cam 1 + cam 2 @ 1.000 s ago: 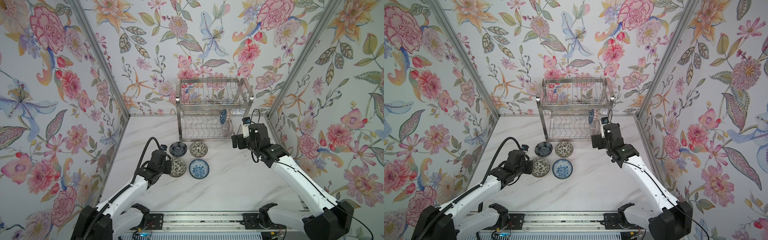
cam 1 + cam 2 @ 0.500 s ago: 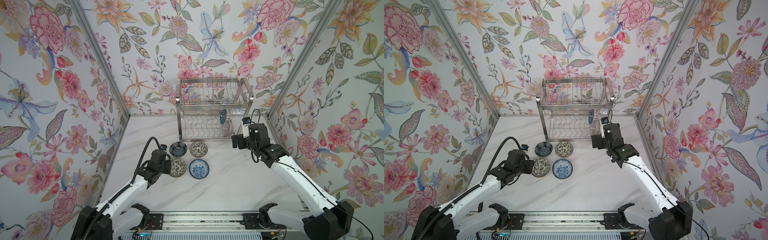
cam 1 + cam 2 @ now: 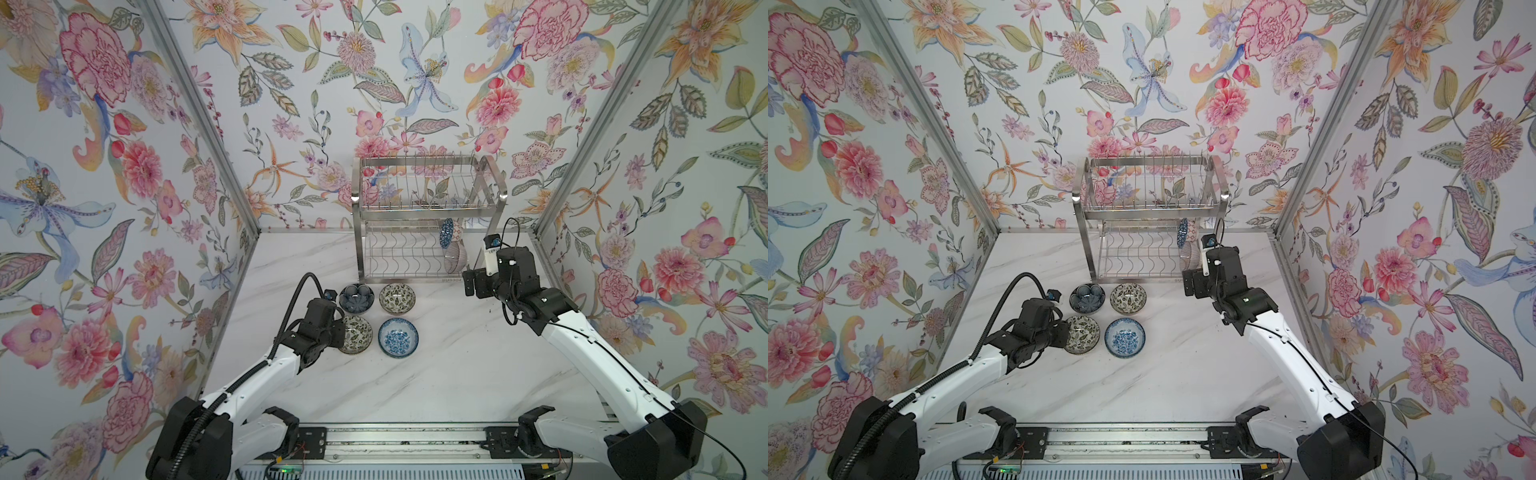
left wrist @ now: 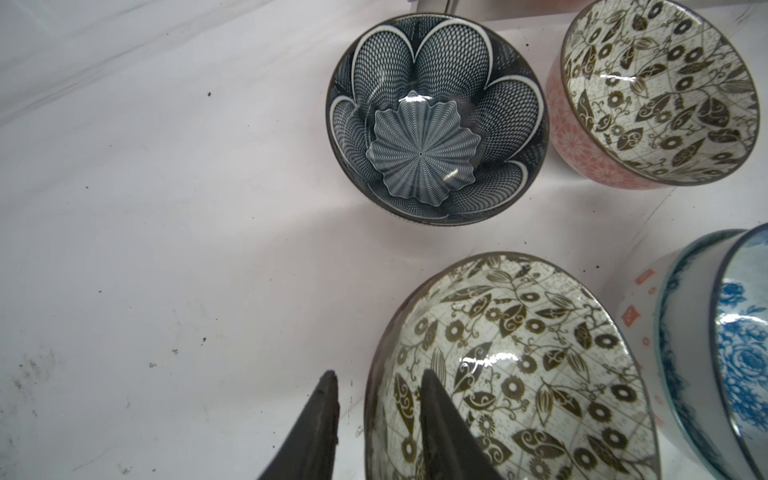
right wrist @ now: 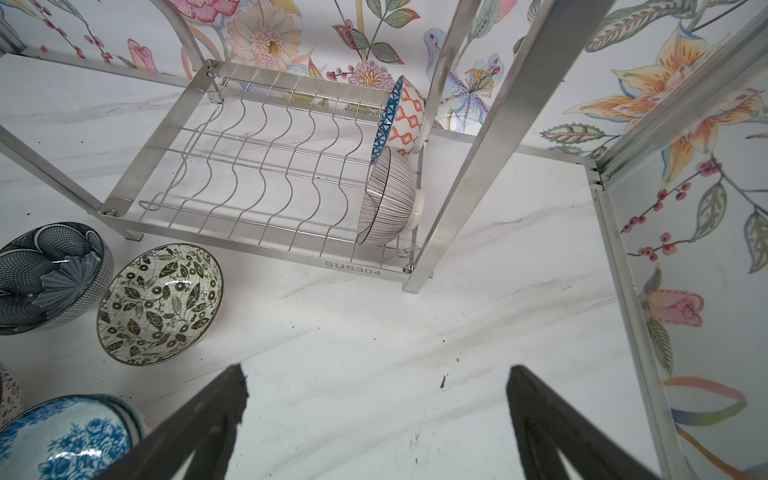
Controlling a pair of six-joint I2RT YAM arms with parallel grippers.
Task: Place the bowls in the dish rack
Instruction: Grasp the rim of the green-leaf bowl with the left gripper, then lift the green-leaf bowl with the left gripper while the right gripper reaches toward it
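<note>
Bowls stand upright on the marble table in front of the dish rack (image 3: 428,208): a dark blue petal bowl (image 3: 356,297), a leaf-patterned bowl with a pink outside (image 3: 397,297), a second leaf-patterned bowl (image 3: 355,334) and a blue floral bowl (image 3: 398,337) nested in another bowl. My left gripper (image 4: 376,374) is open astride the near leaf bowl's (image 4: 519,365) rim, one finger inside, the other outside and apart from it. On the rack's lower tier a blue-triangle bowl (image 5: 401,116) and a striped bowl (image 5: 390,199) stand on edge at the right end. My right gripper (image 5: 376,368) hangs wide open and empty over bare table by the rack's right front leg.
Flowered walls close the table in on three sides, with the rack against the back wall. The rack's upper tier (image 3: 1150,183) holds upright wire dividers. A metal corner post (image 5: 631,291) stands just right of the right gripper. The arm bases sit on a rail (image 3: 395,440) at the front edge.
</note>
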